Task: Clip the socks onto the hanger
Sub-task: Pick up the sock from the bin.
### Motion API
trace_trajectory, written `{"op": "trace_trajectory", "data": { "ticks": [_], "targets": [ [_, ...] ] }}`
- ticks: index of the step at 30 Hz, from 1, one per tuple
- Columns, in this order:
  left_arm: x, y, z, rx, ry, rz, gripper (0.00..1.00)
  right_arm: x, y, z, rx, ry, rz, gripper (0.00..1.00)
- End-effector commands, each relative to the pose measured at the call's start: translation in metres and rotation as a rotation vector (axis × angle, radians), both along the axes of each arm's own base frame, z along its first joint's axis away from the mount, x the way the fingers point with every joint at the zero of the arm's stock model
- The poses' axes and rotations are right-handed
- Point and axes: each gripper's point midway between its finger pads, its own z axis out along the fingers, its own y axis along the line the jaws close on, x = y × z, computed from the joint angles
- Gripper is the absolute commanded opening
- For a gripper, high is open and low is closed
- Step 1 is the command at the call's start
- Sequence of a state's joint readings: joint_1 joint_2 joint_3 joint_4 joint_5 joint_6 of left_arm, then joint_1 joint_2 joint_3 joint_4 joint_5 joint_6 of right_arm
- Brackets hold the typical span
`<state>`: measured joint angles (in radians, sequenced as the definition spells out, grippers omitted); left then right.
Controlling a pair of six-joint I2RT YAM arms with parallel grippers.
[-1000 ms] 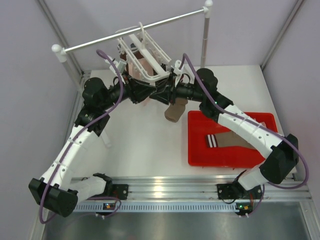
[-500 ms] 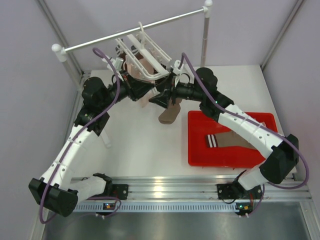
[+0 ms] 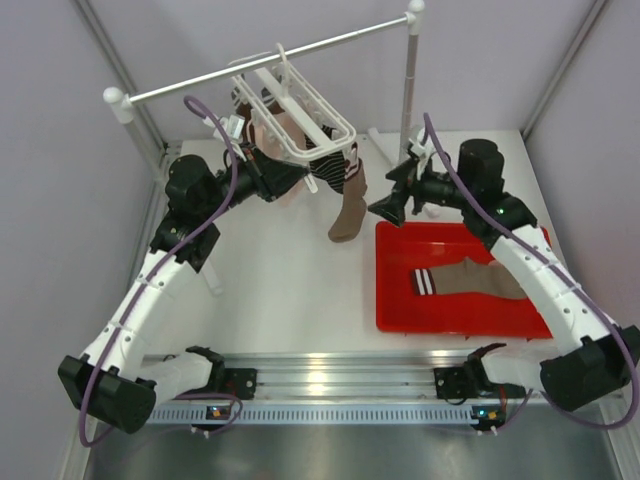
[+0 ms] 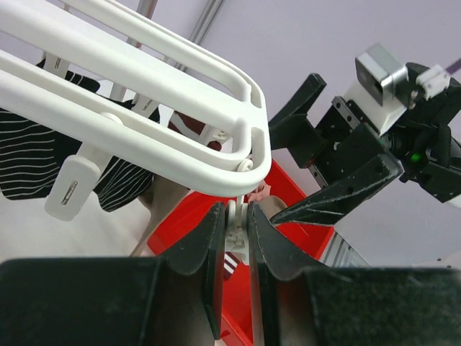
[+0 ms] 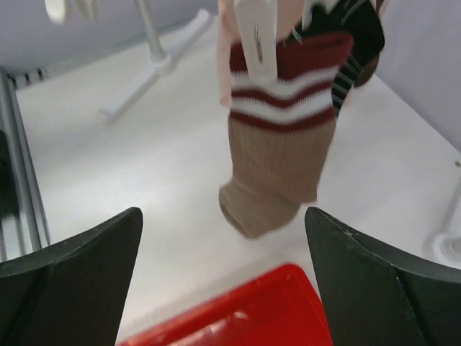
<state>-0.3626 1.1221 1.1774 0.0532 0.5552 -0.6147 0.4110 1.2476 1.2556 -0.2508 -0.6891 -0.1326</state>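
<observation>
1. The hanger (image 3: 305, 105), a white plastic lattice with rounded corners, hangs tilted from a long white rail (image 3: 260, 62) at the back of the bench (image 3: 280, 290). The rail's post (image 3: 408, 85) stands just behind the right arm.
2. A taupe sock (image 3: 348, 205) hangs from the hanger's near edge, its cuff pinched by a flat white peg (image 5: 257, 36). It is ribbed knit with a dark red and white banded cuff. Its limp toe dangles beside the far left corner of a glossy red tray (image 3: 385, 300).
3. A second taupe sock (image 3: 470, 280) lies flat in the tray.
4. Dark thin-striped socks (image 4: 29, 158) and a pale pink sock (image 3: 275, 130) crowd the space under the lattice.
5. The left gripper (image 4: 236, 223) is closed on a small white clip (image 4: 238, 238) that dangles under the hanger's corner.
6. The right gripper (image 3: 385, 208) stands wide open and holds nothing. It faces the hanging sock from above the tray's far left corner.
</observation>
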Motion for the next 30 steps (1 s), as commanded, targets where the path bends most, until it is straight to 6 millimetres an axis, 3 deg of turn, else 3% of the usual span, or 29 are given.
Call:
{"op": "trace_trajectory", "data": {
  "ticks": [1,2,3,5,6,7,10,13,18,30],
  "targets": [
    [-0.002,0.001,0.011,-0.03,-0.039,0.006,0.0,-0.029,-0.042,-0.044,-0.196,-0.038,0.079,0.93],
    [-0.002,0.001,0.011,-0.031,-0.038,0.005,0.0,-0.036,-0.052,-0.061,-0.249,-0.031,0.105,0.92],
    [-0.002,0.001,0.011,-0.031,-0.037,0.001,0.0,-0.05,-0.068,-0.091,-0.371,-0.043,0.178,0.89],
    [-0.002,0.001,0.01,-0.029,-0.035,0.002,0.0,-0.063,-0.092,-0.128,-0.497,0.003,0.235,0.85],
    [-0.003,0.001,0.01,-0.029,-0.039,0.0,0.0,-0.067,-0.103,-0.144,-0.581,-0.054,0.31,0.8],
    [-0.003,0.001,0.01,-0.027,-0.043,0.001,0.0,-0.077,-0.123,-0.176,-0.667,0.053,0.329,0.76],
    [-0.003,0.001,0.008,-0.029,-0.038,0.0,0.0,-0.076,-0.158,-0.223,-0.775,0.132,0.379,0.68],
    [-0.003,0.002,0.007,-0.025,-0.04,0.005,0.0,-0.06,-0.171,-0.246,-0.799,0.16,0.384,0.65],
    [-0.002,0.002,0.007,-0.018,-0.043,0.008,0.0,-0.039,-0.167,-0.262,-0.782,0.168,0.395,0.63],
    [0.001,0.003,0.002,-0.011,-0.037,0.015,0.0,-0.023,-0.159,-0.297,-0.831,0.138,0.384,0.63]
  ]
}}
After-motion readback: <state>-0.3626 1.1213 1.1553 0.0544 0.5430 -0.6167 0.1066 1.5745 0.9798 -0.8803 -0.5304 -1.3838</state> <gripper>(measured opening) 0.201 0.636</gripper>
